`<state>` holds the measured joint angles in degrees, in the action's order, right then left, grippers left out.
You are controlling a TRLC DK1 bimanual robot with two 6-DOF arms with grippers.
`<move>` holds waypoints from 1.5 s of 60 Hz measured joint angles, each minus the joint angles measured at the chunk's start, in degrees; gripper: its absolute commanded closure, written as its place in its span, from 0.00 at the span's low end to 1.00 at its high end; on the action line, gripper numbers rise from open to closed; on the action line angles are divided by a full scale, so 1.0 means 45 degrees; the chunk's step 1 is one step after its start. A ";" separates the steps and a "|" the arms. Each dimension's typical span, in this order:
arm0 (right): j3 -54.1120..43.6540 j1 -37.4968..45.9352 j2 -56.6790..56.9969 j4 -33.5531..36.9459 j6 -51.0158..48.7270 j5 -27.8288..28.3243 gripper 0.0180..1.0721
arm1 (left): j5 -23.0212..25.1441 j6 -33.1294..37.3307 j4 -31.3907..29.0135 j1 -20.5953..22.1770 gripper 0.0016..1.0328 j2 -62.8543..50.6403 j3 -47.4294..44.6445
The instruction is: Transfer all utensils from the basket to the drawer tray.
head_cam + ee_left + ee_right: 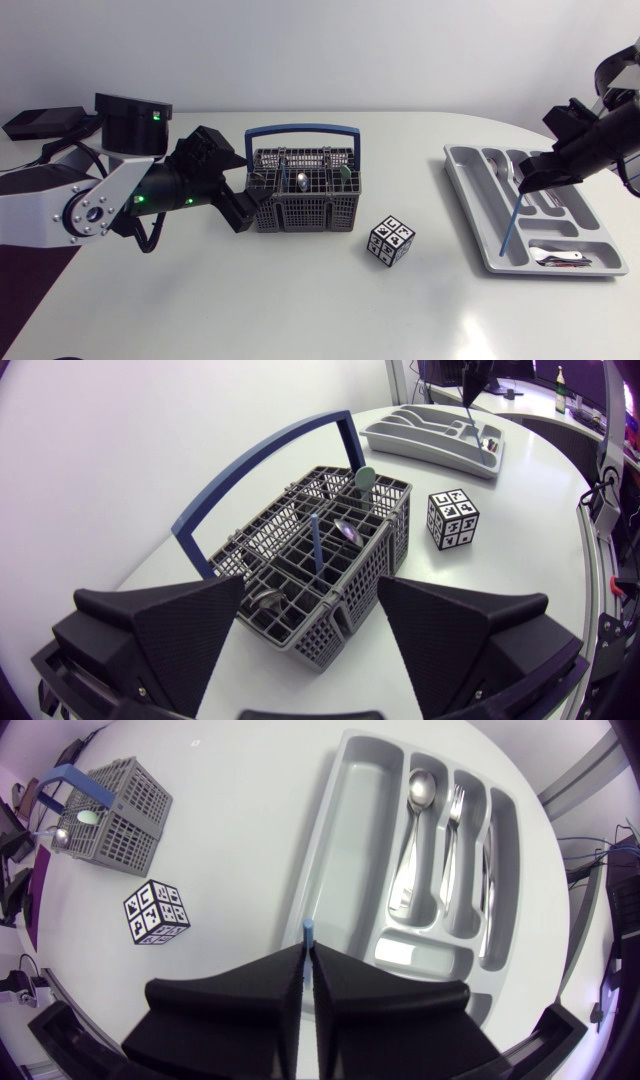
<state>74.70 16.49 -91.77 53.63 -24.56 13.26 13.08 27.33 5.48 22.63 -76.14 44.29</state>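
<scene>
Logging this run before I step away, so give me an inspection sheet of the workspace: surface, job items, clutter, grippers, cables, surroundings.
Surface: white table, no marks seen.
Job's things: grey basket with a blue handle holds a spoon, a blue stick and a green-tipped piece. The drawer tray holds a second spoon, a fork and small pieces in its end compartment.
Clutter: marker cube between basket and tray.
Grippers: left gripper open, beside the basket. The right gripper is shut on a thin blue utensil above the tray's long side compartment.
Cables: black cable looped under the left arm.
Surroundings: monitors and a bottle on a desk beyond the table.
</scene>
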 measured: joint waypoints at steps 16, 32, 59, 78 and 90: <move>0.0899 0.0126 -0.2341 -0.0738 -0.0029 0.0141 0.79 | 0.0000 0.0126 0.0063 0.0262 0.10 -0.0287 0.0000; 0.1205 0.0175 -0.3050 -0.1807 0.0117 0.0350 0.08 | -0.0010 0.0189 0.0894 0.0272 0.12 -0.1107 0.0199; -0.1297 -0.1292 -0.1049 -0.3327 0.0379 0.0340 0.05 | -0.0010 -0.0078 0.2608 0.0272 0.52 -0.2603 0.1059; -0.2327 -0.2448 0.0160 -0.3701 0.0661 0.0005 0.05 | 0.0636 -0.0112 0.2710 0.0277 0.91 -0.3113 0.1452; -0.2812 -0.2773 0.0500 -0.3886 0.0748 -0.0068 0.05 | 0.0709 -0.0112 0.2652 0.0272 0.97 -0.3264 0.1564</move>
<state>62.04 4.01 -89.52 36.14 -21.19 12.95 16.27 26.83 17.41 23.86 -90.83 51.33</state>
